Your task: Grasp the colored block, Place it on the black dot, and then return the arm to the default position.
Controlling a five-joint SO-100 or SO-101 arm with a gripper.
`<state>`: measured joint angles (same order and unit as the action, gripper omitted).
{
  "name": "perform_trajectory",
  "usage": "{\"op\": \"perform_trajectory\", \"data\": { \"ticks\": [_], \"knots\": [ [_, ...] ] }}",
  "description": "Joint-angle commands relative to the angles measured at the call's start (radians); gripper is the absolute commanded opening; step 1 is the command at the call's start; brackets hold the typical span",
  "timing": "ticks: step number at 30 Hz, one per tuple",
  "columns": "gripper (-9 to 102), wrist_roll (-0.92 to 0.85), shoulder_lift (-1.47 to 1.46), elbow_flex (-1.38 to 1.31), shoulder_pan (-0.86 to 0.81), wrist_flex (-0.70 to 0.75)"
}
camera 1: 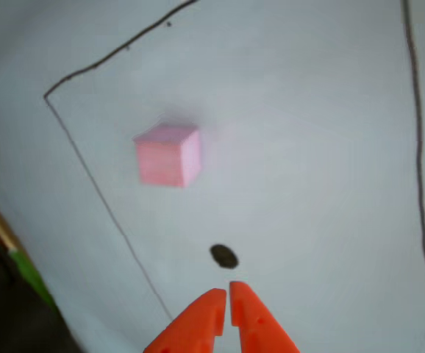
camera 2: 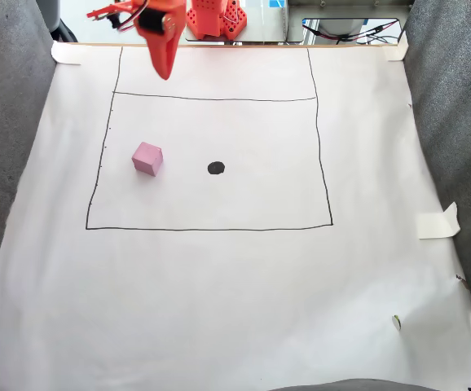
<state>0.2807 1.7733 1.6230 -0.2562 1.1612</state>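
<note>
The orange gripper (camera 1: 228, 291) sits nearest in the other view, its two pointed fingers (camera 1: 198, 323) pressed together at the tips, holding nothing. Just beyond the tips lies the dot (camera 1: 223, 256), bare on the white paper (camera 1: 308, 147). Farther from the dot, up and to the left in that view, rests the block (camera 1: 168, 155), well apart from it. In the fixed view the gripper (camera 2: 164, 72) hangs over the paper's far edge, the block (camera 2: 147, 158) lies left of the dot (camera 2: 216, 168), both inside the drawn rectangle (camera 2: 211, 229).
</note>
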Motion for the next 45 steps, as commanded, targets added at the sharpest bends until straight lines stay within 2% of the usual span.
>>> {"op": "perform_trajectory", "data": {
  "ticks": [1,7,21,40,45],
  "knots": [
    [0,0.008,-0.072,-0.198,-0.025,0.06],
    [0,0.015,-0.253,-0.423,-0.025,0.176],
    [0,0.032,-0.621,-0.767,-0.002,0.284],
    [0,0.008,-0.753,-0.804,-0.031,0.094],
    [0,0.0,-0.827,-0.891,-0.041,0.104]
  ]
}}
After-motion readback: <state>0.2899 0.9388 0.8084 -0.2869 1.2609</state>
